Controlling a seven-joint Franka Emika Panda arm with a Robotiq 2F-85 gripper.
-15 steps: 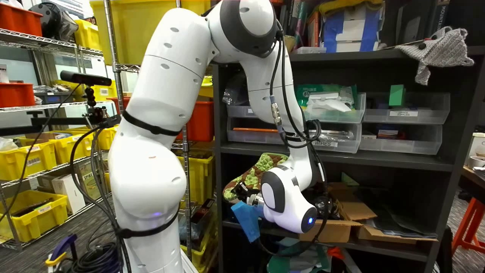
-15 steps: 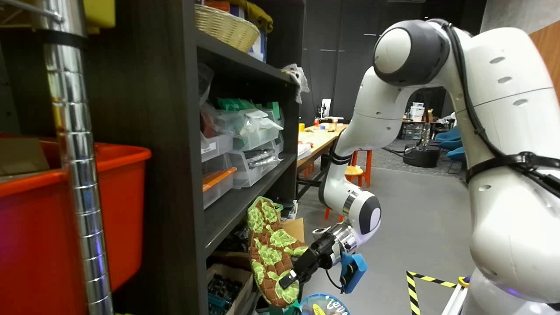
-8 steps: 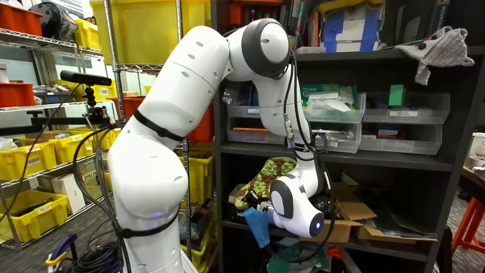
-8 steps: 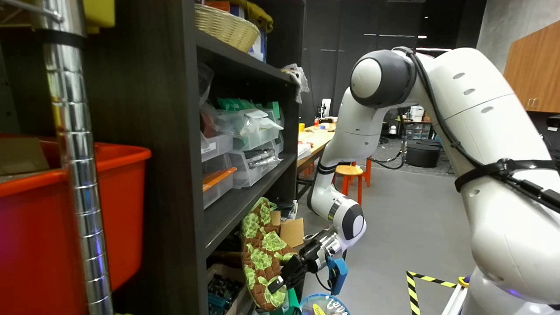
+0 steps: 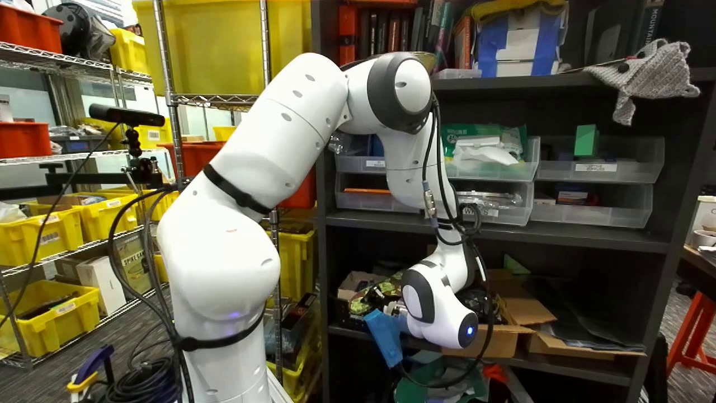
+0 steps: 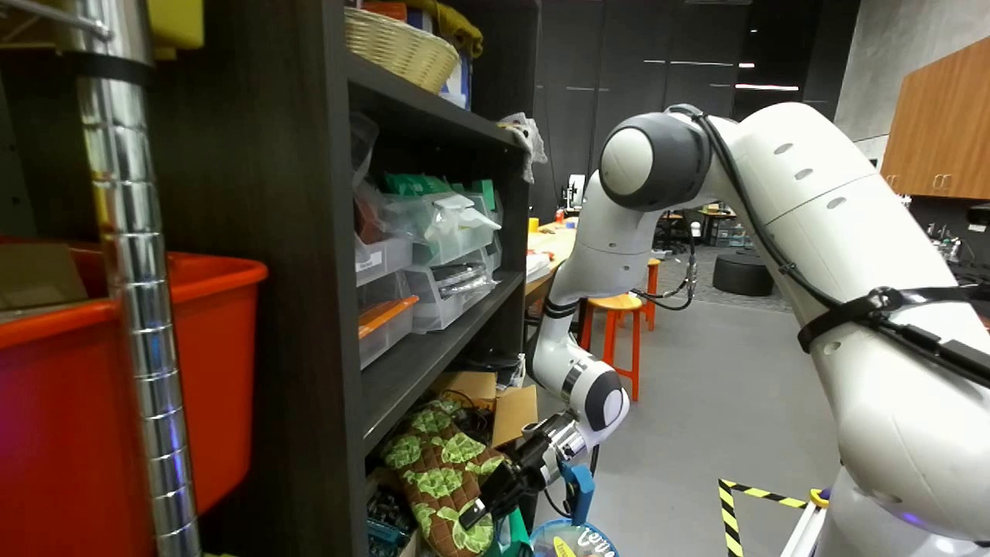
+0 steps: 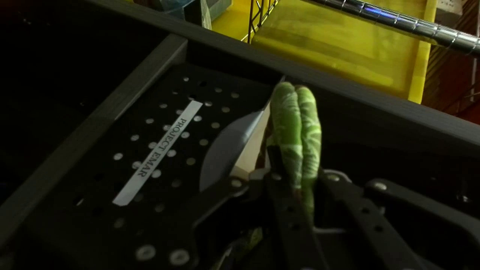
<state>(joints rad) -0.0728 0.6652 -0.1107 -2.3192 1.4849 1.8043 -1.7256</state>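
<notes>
A leaf-patterned quilted mitt (image 6: 437, 481) tilts in the lower opening of the dark bookcase (image 5: 559, 238), below the front edge of its shelf board (image 6: 433, 360) and just beside cardboard flaps (image 6: 514, 414), though I cannot tell whether they touch. The gripper (image 7: 300, 165) pinches the mitt's lower part between its fingers, and in the wrist view the cloth juts past their tips. Outward from the front edge, gray floor (image 6: 696, 387) extends beside the arm (image 6: 858, 224), with the wooden desk's (image 6: 558, 246) near edge well apart, beyond the bookcase.

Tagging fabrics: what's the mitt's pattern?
Quilted mitt: green leafy print on brown; clearest in an exterior view.
</notes>
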